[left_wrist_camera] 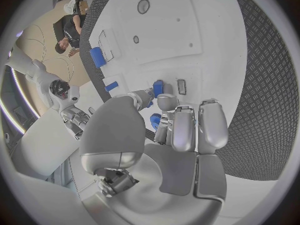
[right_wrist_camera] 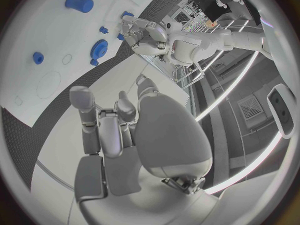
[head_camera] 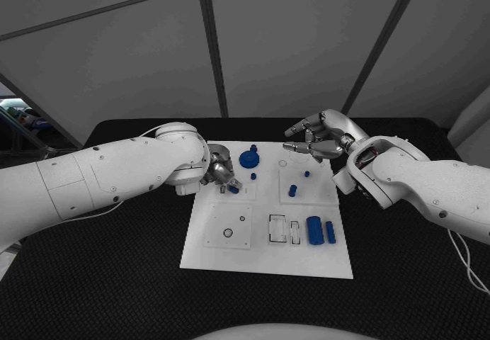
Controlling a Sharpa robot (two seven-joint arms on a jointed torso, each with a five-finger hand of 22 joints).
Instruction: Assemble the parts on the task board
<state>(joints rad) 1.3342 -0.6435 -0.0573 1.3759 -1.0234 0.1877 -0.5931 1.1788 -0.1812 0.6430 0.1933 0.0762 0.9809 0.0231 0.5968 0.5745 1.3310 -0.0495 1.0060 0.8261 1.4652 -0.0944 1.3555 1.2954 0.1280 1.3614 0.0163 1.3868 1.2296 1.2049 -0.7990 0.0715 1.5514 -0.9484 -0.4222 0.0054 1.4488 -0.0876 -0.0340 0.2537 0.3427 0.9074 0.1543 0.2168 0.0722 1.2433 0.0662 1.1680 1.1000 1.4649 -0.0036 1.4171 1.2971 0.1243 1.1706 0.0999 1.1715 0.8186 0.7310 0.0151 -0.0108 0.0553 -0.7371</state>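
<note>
The left hand (head_camera: pixel 221 174) sits low at the left edge of the white task board (head_camera: pixel 268 262), near its far end. Its fingers are curled around a small blue part (head_camera: pixel 234 188). In the left wrist view that same blue part (left_wrist_camera: pixel 155 120) peeks out between the fingertips (left_wrist_camera: pixel 166 102), just over the board, so the hand is grasping it. I think it is putting this part into its spot right now.

Just to the right stands a blue gear (head_camera: pixel 249 159) with a small blue part just behind it. It looks like it is already in place. Next come 2 little blue pegs (head_camera: pixel 293 190) standing in the middle of the board. They look set in too.

Closer to the robot, a thick blue cylinder (head_camera: pixel 314 230) and a thin blue bar beside it lie flat on the board. These still seem to be waiting. The outlined spots on the near left of the board are bare.

The right hand (head_camera: pixel 318 142) hovers over the far right corner of the board. Its fingers are apart and it holds nothing.

So the job looks about halfway done.
</note>
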